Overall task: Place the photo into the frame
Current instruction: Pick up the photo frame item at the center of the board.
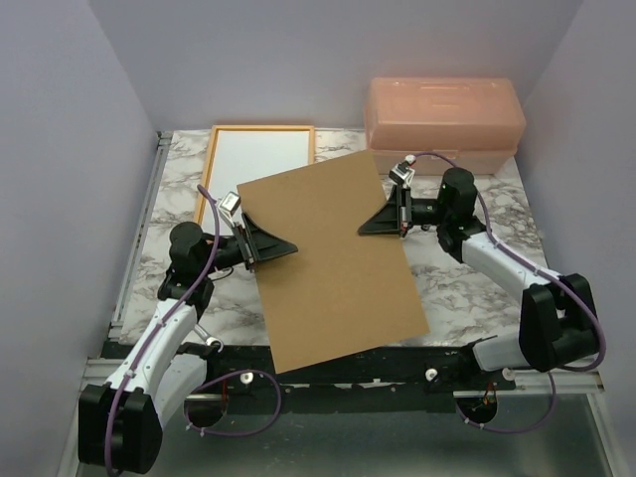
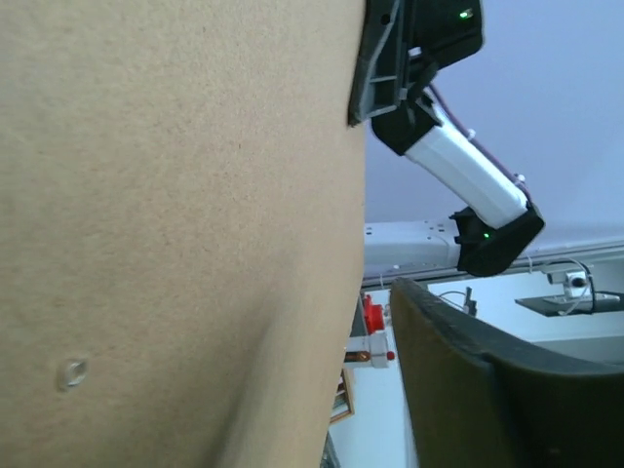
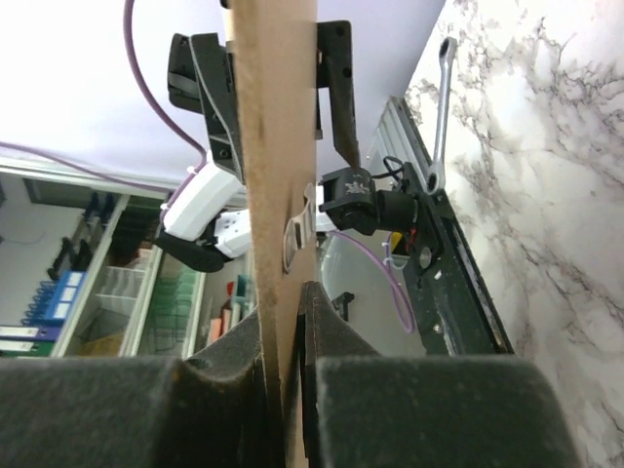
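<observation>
my left gripper (image 1: pixel 290 246) is open and only my right gripper (image 1: pixel 364 230) pinches an edge of the brown board (image 1: pixel 338 273). the frame (image 1: pixel 211 164) lies beyond it, far left, nearer my left arm.

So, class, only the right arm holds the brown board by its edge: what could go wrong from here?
1. The right gripper pinches only a thin strip of the board at its edge, so it may slip or twist.
2. Seen from above, the board overlaps a corner of the frame; lowering it there could knock it.
</observation>
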You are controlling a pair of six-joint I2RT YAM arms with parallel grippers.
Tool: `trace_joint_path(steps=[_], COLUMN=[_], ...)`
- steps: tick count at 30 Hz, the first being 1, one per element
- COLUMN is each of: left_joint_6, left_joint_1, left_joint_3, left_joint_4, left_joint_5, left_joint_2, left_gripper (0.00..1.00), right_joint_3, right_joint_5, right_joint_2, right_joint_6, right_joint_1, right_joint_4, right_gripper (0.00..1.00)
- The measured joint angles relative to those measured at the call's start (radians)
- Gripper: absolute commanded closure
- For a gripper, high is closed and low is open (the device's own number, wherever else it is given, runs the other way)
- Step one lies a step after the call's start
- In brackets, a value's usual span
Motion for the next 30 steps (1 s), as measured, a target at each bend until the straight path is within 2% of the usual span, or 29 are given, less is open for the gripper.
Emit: trace_joint_path(steps=[5, 8, 14, 18, 25, 30], left_joint_6=[0.078, 0.177, 0.413, 0.492, 0.573, 0.605], left_joint_1=[-0.001, -0.008, -0.019, -0.02, -0.02, -0.02], left_joint_3=[0.008, 0.048, 0.192, 0.227, 0.277, 0.318], left_joint_4=[-0.111, -0.275, -0.734, -0.929, -1.117, -1.159], left_joint_5=[-0.04, -0.087, -0.347, -0.506, -0.686, -0.715], left_joint_2=[-0.014, -0.032, -0.052, -0.071, -0.074, -0.058], left_gripper=[0.11, 0.11, 0.1, 0.1, 0.1, 0.1], right_joint_3=[0.135, 0.207, 0.396, 0.538, 0.772, 0.937], right_joint_5=[0.045, 0.111, 0.294, 0.455, 0.683, 0.837], right_joint_2=[-0.026, -0.027, -0.027, -0.027, -0.005, 0.085], right_joint_6=[-0.234, -0.346, -0.539, -0.632, -0.748, -0.8], right_joint_1=[0.029, 0.044, 0.052, 0.052, 0.05, 0.05], right_joint_4=[-0.356, -0.529, -0.883, -1.066, -1.344, -1.537], right_gripper=[1.0, 1.0, 1.0, 1.0, 1.0, 1.0])
